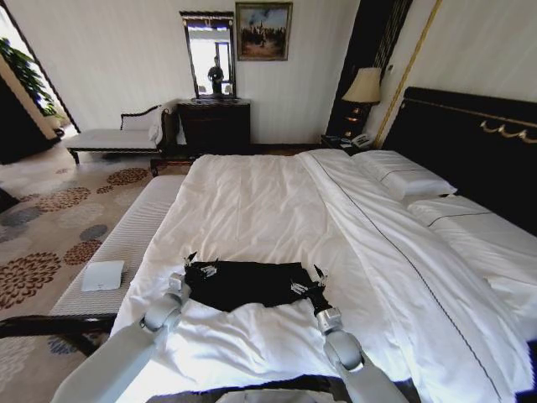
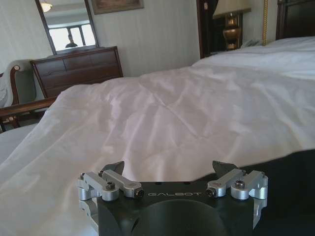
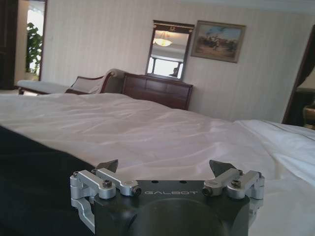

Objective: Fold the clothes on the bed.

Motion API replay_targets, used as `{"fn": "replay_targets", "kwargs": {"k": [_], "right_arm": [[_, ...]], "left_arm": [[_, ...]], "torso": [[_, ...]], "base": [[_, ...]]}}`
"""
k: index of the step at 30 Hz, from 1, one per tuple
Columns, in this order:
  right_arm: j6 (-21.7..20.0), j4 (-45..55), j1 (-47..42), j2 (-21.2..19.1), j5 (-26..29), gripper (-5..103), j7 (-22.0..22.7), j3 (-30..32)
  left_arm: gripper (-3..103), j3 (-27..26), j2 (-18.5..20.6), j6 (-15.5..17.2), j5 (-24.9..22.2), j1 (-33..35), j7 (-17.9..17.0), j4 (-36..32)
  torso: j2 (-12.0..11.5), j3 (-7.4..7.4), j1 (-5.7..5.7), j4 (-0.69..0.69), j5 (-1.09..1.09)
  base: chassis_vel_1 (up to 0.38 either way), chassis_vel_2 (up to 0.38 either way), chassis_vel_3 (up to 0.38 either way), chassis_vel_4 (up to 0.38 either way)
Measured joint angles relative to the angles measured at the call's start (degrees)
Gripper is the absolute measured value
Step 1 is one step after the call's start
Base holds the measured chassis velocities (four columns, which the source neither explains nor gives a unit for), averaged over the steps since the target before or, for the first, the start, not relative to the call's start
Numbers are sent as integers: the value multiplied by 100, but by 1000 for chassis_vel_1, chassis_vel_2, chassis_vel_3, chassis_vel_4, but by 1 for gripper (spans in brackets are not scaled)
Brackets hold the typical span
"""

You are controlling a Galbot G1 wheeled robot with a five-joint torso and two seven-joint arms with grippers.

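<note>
"GALBOT"-marked left gripper (image 1: 201, 266) and right gripper (image 1: 307, 281) — seemingly open — flank clothes (image 1: 247, 284).

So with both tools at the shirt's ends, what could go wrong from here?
1. The left tool and right tool sit open at either end of the black T-shirt; closing could pinch the white sheet too.
2. The shirt lies bunched, so a fold may come out crooked.

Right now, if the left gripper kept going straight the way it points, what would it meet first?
Probably the bed, and soon. The left gripper, open at the near left edge of the black T-shirt, points low across the bed. A rumpled rise of white sheet looks first in line, though depth is unclear.
</note>
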Motion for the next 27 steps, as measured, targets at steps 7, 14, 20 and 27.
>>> {"fn": "replay_targets", "kwargs": {"k": [7,14,20,27], "right_arm": [[-68,-74,-111,-312,-115,100,-53,-385],[-72,166,-538,-463,-163,100,-51,-267],[-41,684,-991,-526,-122,100,-35,1],[-316,1009,-627,-588,468,100,129,7]], "left_arm": [[100,-163,142,-35,115,531,74,-120],[100,-465,210,-171,164,1239,172,-363],[100,-811,140,-351,210,1946,221,-585],[100,-888,49,-464,-166,1860,124,-912]], "torso": [[0,-1,-2,-1,0],[1,-2,-2,-2,0],[2,-2,-3,-2,-1],[2,-2,-3,-1,-2]], "base": [[0,0,0,0],[0,0,0,0],[0,0,0,0],[0,0,0,0]]}}
